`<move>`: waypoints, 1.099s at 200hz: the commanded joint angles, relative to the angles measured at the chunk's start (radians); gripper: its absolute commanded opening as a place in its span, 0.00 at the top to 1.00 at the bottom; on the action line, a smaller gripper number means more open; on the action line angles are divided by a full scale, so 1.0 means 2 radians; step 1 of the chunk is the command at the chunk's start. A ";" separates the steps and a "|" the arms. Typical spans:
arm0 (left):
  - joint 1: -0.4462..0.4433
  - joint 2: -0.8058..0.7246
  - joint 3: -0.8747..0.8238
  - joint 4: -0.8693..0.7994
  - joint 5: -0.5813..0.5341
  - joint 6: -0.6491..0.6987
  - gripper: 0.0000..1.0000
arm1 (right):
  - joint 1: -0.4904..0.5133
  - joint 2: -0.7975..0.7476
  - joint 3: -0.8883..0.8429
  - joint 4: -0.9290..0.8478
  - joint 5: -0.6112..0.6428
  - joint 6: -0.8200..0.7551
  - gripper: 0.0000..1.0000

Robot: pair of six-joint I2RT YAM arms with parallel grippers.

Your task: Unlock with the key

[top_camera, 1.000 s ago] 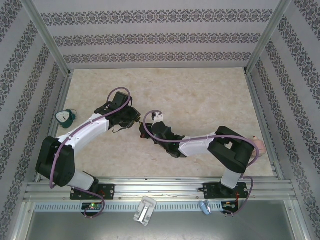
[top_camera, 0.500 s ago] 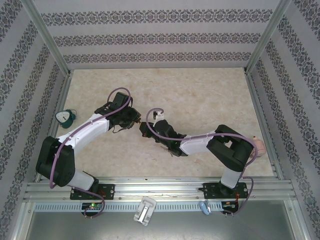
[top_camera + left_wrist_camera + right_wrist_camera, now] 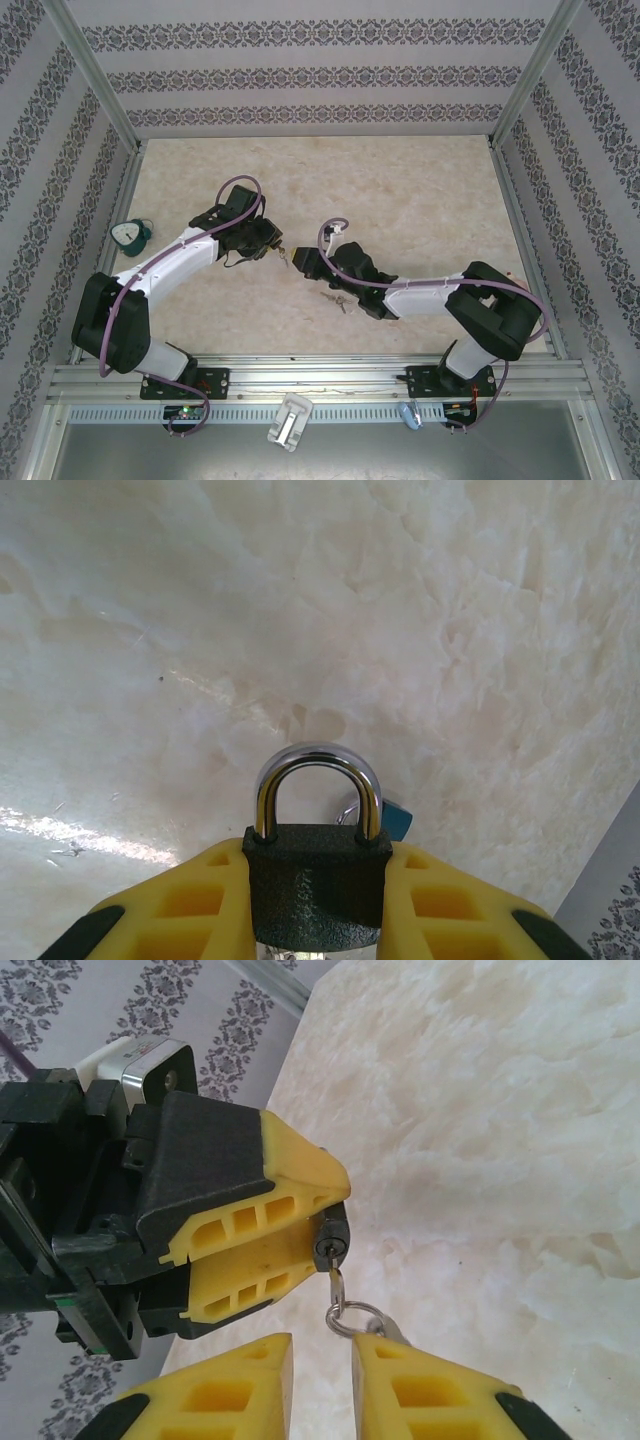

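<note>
- My left pincer [image 3: 325, 1218] clamps the padlock [image 3: 318, 890] by its dark body above the surface [image 3: 500, 1160]. The shackle [image 3: 318, 770] stands closed and the keyhole end faces my right pincer [image 3: 321, 1345].
- The key [image 3: 333, 1278] hangs from the padlock's keyhole, with its key ring [image 3: 352, 1318] just below the padlock. My right pincer sits just under that ring, its jaws narrowly parted, with nothing visibly clamped between them.
- Risk: closing on the loose ring rather than the key's head would give no turning force. The ring could swivel and drag the key out of the padlock.
- Risk: an off-axis twist could bind or bend the blade. It could also rotate the padlock within my left pincer's hold, since that pincer grips only its flat sides.
- Hard to make out: how deep the blade sits in the padlock, and the key's head itself near my right pincer's fingertip.
- Cut off: what hangs below the padlock in the left wrist view. A blue object [image 3: 398, 820] just behind the shackle is too hidden to identify.
</note>
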 commanded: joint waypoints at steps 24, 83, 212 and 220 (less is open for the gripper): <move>0.001 -0.018 -0.001 -0.008 0.013 0.014 0.85 | -0.018 0.011 0.010 0.027 -0.083 0.000 0.74; 0.001 -0.021 -0.001 -0.009 0.017 0.015 0.85 | -0.020 0.044 0.026 0.038 -0.100 0.007 0.73; 0.001 -0.023 -0.003 -0.007 0.022 0.014 0.85 | -0.025 0.067 0.040 0.052 -0.089 0.018 0.76; 0.002 -0.024 -0.003 -0.006 0.022 0.014 0.86 | -0.025 0.067 0.038 0.053 -0.087 0.020 0.77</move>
